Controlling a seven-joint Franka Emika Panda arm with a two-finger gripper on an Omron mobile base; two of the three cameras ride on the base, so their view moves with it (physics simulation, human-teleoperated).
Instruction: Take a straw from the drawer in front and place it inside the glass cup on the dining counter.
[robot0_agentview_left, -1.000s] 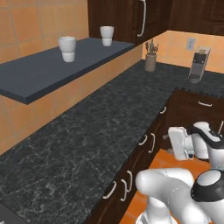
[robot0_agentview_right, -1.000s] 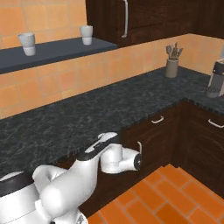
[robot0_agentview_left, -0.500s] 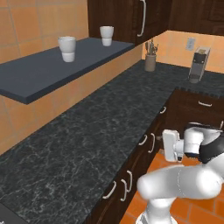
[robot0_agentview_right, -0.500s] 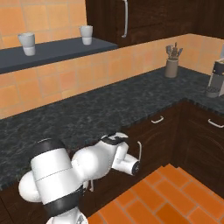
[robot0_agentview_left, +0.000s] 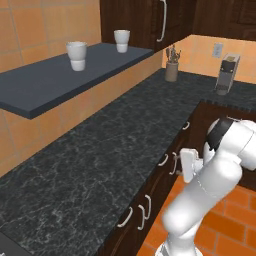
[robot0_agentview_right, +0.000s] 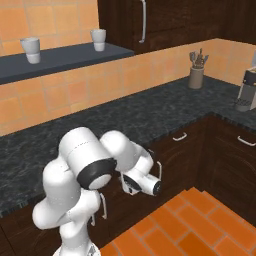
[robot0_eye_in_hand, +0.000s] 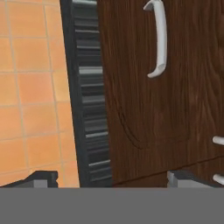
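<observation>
dark-brown wood is what faces my gripper: the front of the drawer, grain running across it, with its slim pale metal handle curving off the panel near the top of the hand view. my two fingertips stand wide apart at the bottom of that view, nothing between them, touching nothing. beside the wood panel runs a black speckled strip, the edge of the granite counter, and past it orange wall tiles.

from the base cameras i see my arm folded low in front of the cabinet run, the hand pointed at the drawer fronts under the black counter, close to one of the pale handles but not on it. in the right base view the hand sits just before the dark fronts, beside a handle.

drawers are all shut, so i cannot tell where the straw lies. up on the grey shelf stand two white ribbed cups, and a utensil holder sits in the far corner of the counter.
</observation>
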